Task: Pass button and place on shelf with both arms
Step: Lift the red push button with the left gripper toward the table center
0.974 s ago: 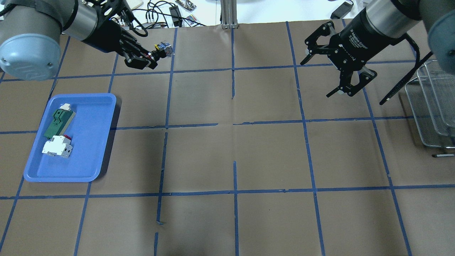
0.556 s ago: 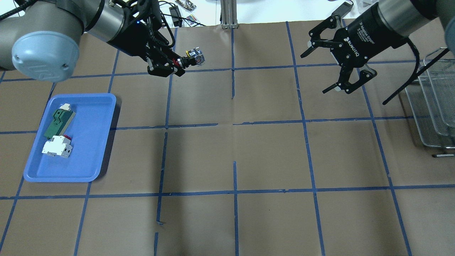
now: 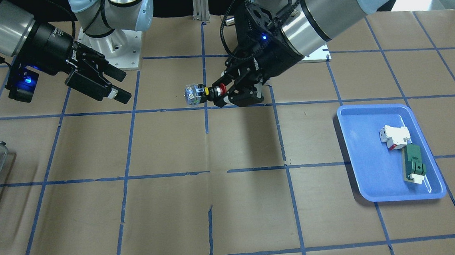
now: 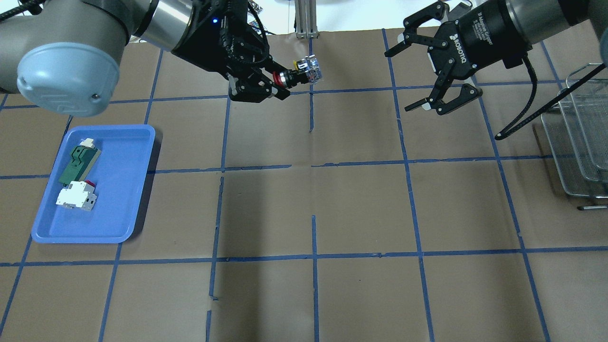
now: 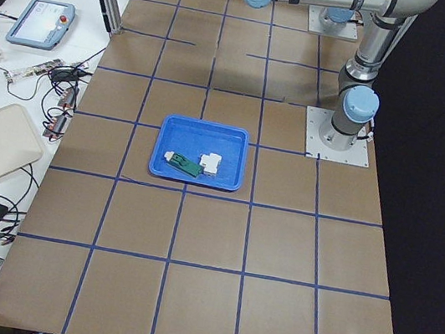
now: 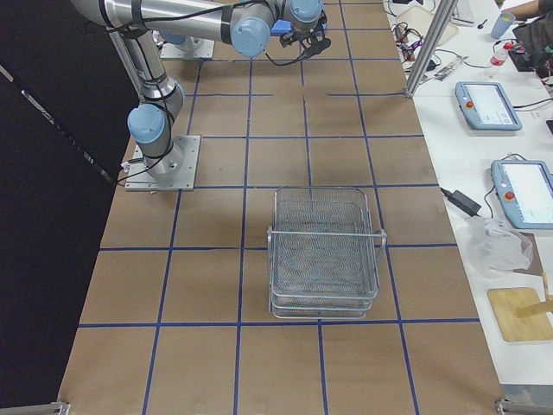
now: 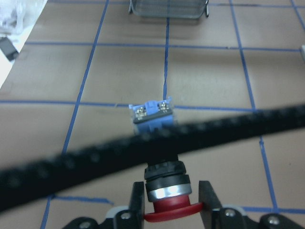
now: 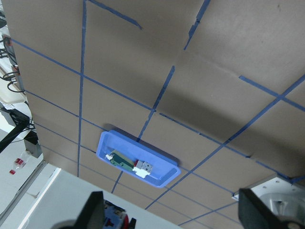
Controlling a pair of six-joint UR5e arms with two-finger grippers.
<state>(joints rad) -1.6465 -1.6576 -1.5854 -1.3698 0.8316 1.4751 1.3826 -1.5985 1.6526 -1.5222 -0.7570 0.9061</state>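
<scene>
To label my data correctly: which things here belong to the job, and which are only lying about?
Job: button, in the left arm's jaws; right arm, jaws open; shelf.
Lying about: blue tray, green part, white breaker.

Overhead camera: behind the robot, high, facing forward and down over the table [image 4: 361, 209]; tray [image 4: 114, 127] at left, shelf [image 4: 570, 156] at the right edge. Front camera: opposite side, faces the robot, steep down, so mirrored, with the tray right and the shelf at the left edge. Those two share the table's middle and the button [image 4: 298, 76]. Left-end camera: high, far, looks along the table, tray mid-frame. Right-end camera: same from the other end, shelf mid-frame. Left wrist camera: very close behind the button, looking low across the table to the shelf at top. Right wrist camera: tilted, farther off, shows table and a small tray, both also in the overhead.
</scene>
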